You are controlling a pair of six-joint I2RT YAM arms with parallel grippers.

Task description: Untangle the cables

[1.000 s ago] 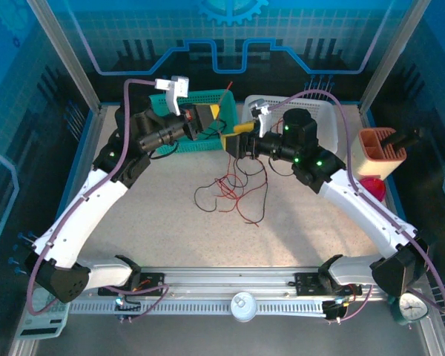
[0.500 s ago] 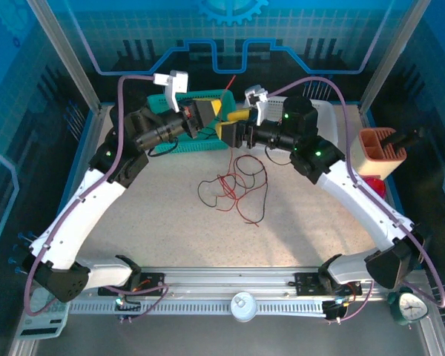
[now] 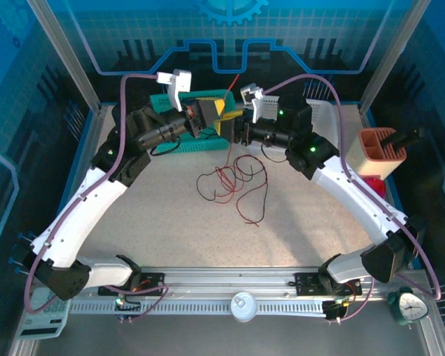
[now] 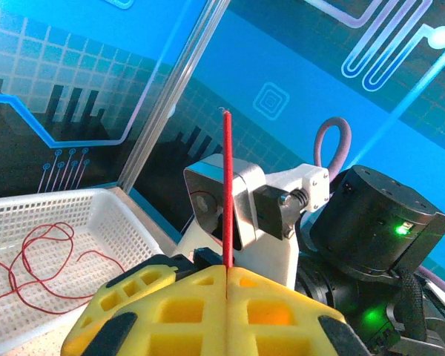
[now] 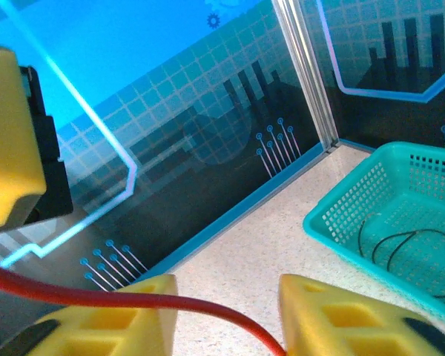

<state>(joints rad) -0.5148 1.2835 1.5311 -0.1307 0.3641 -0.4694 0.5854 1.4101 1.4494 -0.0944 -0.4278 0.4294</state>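
My left gripper is clamped tight on a red cable, whose end stands straight up between the pads. The right gripper sits parted, and red wire runs across one finger into the gap. The tangled cables trail onto the table below. The heads look nearly touching, though I can't be sure. A clash could follow, or a pull that cinches the knot. The teal basket crowds behind, and open room lies nearer me.

No word, label, brand or number can be read; the dial at the near right corner is too small to make out.
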